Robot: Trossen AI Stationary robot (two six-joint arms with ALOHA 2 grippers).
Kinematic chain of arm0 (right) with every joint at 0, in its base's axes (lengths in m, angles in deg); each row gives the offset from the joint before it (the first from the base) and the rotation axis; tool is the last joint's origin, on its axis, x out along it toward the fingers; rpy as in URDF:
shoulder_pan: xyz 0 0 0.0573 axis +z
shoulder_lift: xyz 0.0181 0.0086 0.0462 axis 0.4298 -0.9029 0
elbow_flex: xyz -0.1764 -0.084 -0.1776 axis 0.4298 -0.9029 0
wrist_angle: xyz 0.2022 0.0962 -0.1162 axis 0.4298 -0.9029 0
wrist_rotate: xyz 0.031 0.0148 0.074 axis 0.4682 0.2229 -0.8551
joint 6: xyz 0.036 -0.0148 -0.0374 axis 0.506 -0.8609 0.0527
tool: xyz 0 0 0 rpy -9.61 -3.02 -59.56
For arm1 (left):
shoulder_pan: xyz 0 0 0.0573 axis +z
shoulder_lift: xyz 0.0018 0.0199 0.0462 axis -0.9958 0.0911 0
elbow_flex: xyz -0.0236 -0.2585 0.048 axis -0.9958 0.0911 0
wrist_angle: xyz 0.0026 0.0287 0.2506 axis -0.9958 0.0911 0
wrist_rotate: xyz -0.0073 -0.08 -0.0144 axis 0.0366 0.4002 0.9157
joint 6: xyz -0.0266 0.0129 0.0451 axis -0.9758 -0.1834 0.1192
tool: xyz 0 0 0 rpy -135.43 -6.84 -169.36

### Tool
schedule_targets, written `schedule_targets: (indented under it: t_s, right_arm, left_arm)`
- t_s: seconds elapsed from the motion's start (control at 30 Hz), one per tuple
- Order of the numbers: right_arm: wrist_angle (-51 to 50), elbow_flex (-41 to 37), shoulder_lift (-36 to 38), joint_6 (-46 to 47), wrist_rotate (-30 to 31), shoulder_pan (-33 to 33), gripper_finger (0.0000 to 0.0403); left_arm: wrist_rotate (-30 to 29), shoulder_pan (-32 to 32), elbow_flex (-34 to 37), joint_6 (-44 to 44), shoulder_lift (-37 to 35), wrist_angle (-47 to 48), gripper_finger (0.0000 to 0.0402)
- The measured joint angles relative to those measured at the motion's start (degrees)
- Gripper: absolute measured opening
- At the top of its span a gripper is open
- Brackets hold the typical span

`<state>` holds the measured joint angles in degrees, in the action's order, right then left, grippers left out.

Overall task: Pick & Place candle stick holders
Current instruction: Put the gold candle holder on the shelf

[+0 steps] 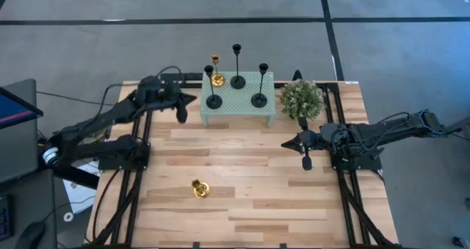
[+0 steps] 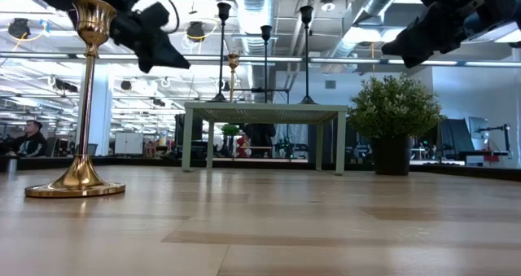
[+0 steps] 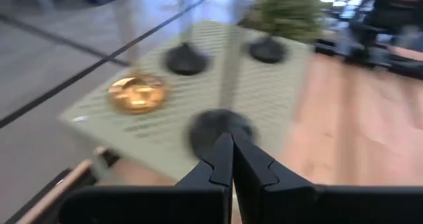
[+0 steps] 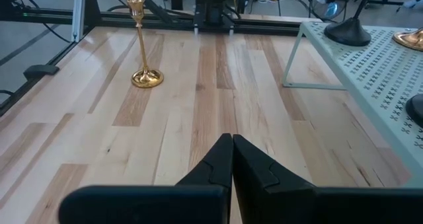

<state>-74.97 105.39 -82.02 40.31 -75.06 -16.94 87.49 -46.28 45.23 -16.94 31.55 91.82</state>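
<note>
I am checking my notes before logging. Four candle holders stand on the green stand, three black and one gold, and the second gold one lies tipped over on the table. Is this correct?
Not quite. The second gold candle holder stands upright on the table, as the low view shows. The rest holds: three black ones and one gold holder on the green stand.

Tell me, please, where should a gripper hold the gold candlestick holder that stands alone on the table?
Probably grip the thin stem of the gold candlestick holder, coming level from the side. It stands upright on bare table; base and cup are wider.
</note>
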Motion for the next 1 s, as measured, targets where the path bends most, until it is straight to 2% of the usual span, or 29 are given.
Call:
schedule_targets:
  t_s: [0.13,0.33,0.57,0.73,0.87,1.0]
  right_arm:
    - [1.28,0.00,0.00,2.20,0.00,0.00,0.0000]
    - [2.52,0.00,0.01,3.03,-0.02,0.01,0.0000]
    - [5.17,0.00,0.00,3.01,-0.22,0.13,0.0000]
    - [5.62,0.00,0.02,2.86,-0.22,0.15,0.0000]
    - [5.62,0.00,0.02,2.86,-0.22,0.13,0.0000]
    - [5.62,0.00,0.02,2.89,-0.22,0.13,0.0000]
  left_arm:
    - [2.55,-4.82,3.35,-0.68,-5.45,0.00,0.0001]
    - [2.56,-12.58,6.96,-0.85,-9.39,0.04,0.0001]
    - [2.44,-22.10,11.38,-0.98,-9.34,0.39,0.0002]
    - [2.40,-28.07,14.50,-6.13,-9.34,0.54,0.0002]
    - [2.45,-33.49,16.15,-6.67,-9.34,0.68,0.0002]
    - [5.89,-38.84,17.24,-6.69,-9.34,0.59,0.0002]
